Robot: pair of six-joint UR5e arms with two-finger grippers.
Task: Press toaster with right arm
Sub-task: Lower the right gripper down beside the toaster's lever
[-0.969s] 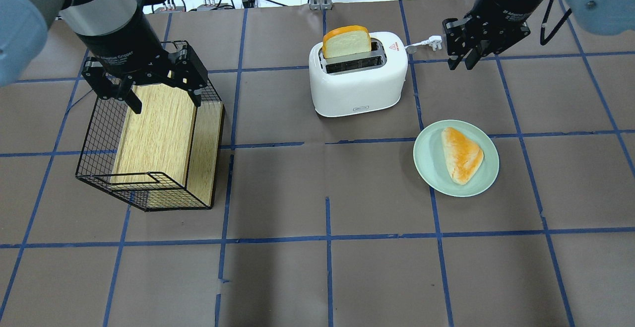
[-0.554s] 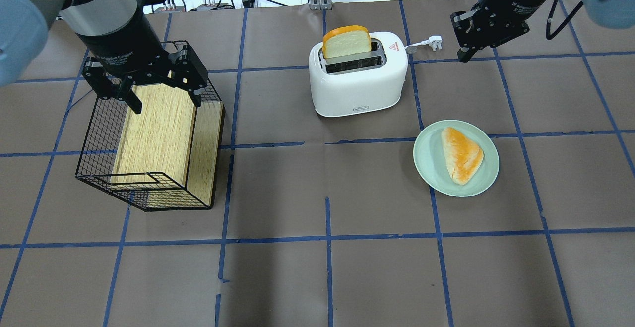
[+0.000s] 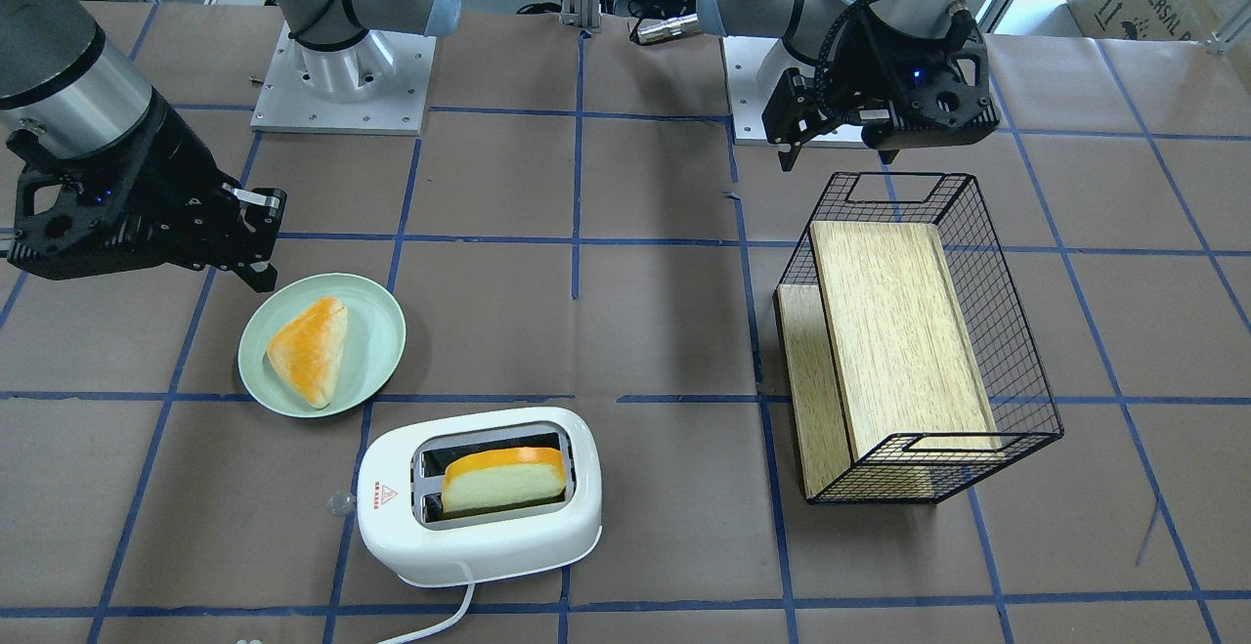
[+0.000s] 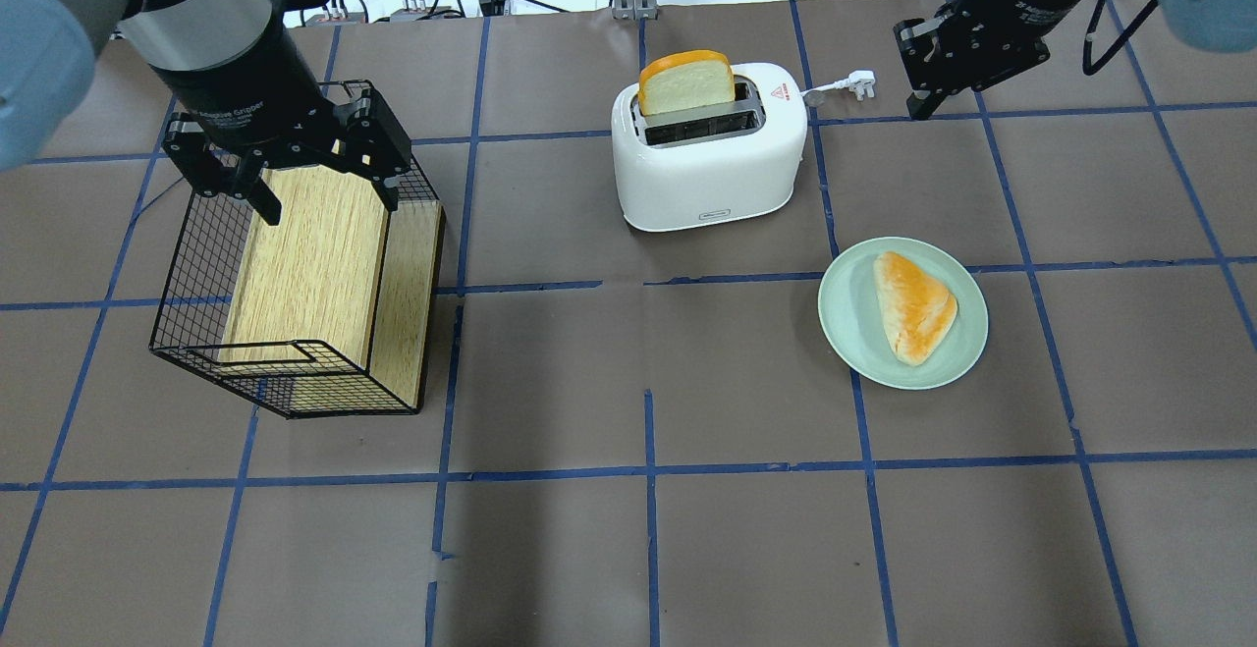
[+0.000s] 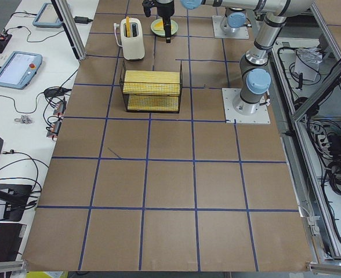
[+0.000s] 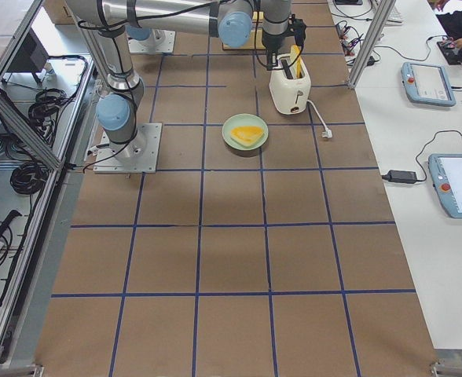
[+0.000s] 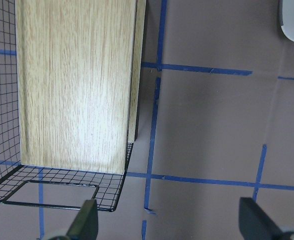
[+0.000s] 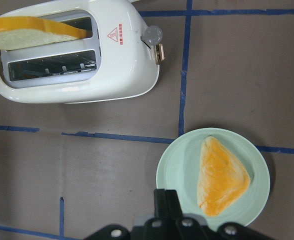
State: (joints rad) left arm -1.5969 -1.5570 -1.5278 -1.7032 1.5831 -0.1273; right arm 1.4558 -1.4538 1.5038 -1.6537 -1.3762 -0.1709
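Overhead exterior showed that my right gripper had drawn its fingers together on nothing; a second earlier they stood spread. I hung off the knob end of the toaster, apart from it. Closed, I judged myself ready to press.

The overhead view looks forward and down from behind the robot. The front-facing view faces back from across the table, steeply down and mirrored. Both side views stand far off at the table's ends. The wrist cameras look straight down from close by: the right frames the toaster and plate, the left the basket.
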